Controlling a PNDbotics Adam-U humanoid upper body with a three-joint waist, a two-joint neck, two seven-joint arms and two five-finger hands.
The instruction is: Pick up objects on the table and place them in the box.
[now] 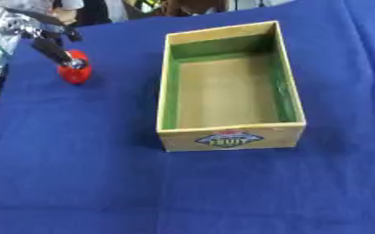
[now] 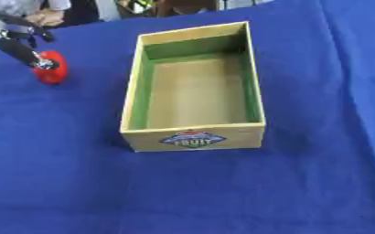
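Left hand (image 1: 43, 39) reaches over blue cloth (image 1: 78, 183), fingers open at red object (image 1: 75, 73) just beneath its fingertips | wooden box (image 1: 231, 137), unfilled, well to the hand's right | left eye view alone shows the silver wrist; right hand unseen

We see a blue-clothed table (image 1: 78, 183) bearing a wooden box (image 1: 231, 139) and, well left, a red object (image 1: 75, 73).
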